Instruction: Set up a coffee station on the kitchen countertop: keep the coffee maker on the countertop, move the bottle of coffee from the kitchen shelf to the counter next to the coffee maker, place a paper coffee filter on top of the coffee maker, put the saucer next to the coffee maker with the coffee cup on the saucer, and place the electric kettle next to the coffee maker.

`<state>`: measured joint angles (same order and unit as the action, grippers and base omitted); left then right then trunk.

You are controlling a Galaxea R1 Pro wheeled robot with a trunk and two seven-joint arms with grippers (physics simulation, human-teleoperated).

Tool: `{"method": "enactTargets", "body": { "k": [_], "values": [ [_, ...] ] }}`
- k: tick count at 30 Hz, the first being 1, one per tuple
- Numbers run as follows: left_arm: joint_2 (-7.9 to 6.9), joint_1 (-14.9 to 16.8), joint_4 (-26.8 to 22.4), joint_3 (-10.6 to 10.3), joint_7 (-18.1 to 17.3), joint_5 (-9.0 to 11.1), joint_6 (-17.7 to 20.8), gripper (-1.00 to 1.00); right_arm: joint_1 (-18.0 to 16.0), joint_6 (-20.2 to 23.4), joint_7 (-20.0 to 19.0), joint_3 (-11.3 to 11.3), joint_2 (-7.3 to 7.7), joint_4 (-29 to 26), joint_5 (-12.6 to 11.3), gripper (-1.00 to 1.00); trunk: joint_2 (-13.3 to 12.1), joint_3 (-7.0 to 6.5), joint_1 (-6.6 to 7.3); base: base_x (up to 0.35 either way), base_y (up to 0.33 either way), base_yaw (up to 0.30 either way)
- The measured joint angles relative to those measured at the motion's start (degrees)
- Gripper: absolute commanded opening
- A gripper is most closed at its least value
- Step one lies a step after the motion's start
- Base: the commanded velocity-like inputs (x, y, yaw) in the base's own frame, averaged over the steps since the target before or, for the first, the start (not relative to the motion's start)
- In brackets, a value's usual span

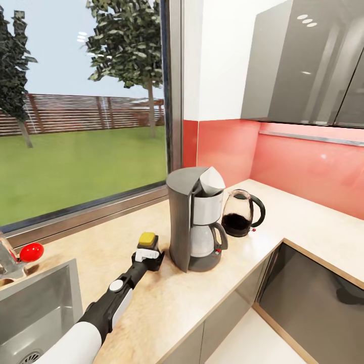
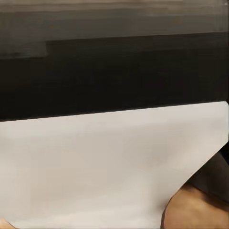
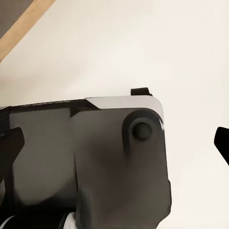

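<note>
A: What do you see on the counter (image 1: 303,222)?

B: Your coffee maker (image 1: 196,218) stands in the middle of the frame. Just right of it sits the kettle (image 1: 241,213), with dark liquid inside. The sink (image 1: 30,308) is at the lower left.

A: And your left gripper (image 1: 148,254)?

B: It is just left of the coffee maker. It is wrapped around the coffee bottle (image 1: 148,241) with the yellow lid, which sits low by the counter. You cannot tell how wide the fingers are.

A: The right gripper?

B: You cannot tell. One dark fingertip (image 3: 222,143) shows over the pale floor.
</note>
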<state>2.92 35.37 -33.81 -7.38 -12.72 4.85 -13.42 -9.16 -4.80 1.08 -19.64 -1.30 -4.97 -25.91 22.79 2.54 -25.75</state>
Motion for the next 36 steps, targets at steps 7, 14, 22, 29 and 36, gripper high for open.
{"method": "enactTargets", "body": {
  "k": [7, 14, 22, 29, 36],
  "values": [
    [0.00, -0.01, -0.03, 0.00, 0.00, 0.00, -0.02, 1.00, 0.02, 0.00, -0.03, 0.00, 0.01, 0.00, 0.00, 1.00, 0.00, 0.00, 0.00, -0.004, 0.000, 0.000],
    [0.00, -0.01, -0.10, 0.01, 0.07, 0.00, -0.09, 1.00, -0.01, 0.00, 0.00, 0.00, 0.07, 0.00, 0.00, 1.00, -0.01, 0.00, -0.03, -0.267, 0.000, 0.000],
    [0.00, -0.10, -0.17, 0.01, 0.09, 0.00, -0.09, 1.00, 0.00, 0.08, -0.04, 0.01, 0.07, -0.07, 0.00, 1.00, -0.01, 0.00, -0.04, -0.333, -0.002, 0.001],
    [-0.08, -0.12, -0.23, 0.08, 0.17, 0.00, -0.08, 1.00, -0.01, 0.07, 0.03, -0.08, -0.02, -0.06, 0.08, 1.00, -0.01, -0.01, -0.03, -0.308, -0.115, 0.207],
    [-0.07, -0.12, -0.57, 0.18, 0.19, 0.00, -0.09, 1.00, 0.00, 0.07, 0.04, -0.09, -0.02, -0.06, 0.09, 1.00, -0.01, -0.01, -0.03, -0.294, -0.155, 0.275]
  ]
}}
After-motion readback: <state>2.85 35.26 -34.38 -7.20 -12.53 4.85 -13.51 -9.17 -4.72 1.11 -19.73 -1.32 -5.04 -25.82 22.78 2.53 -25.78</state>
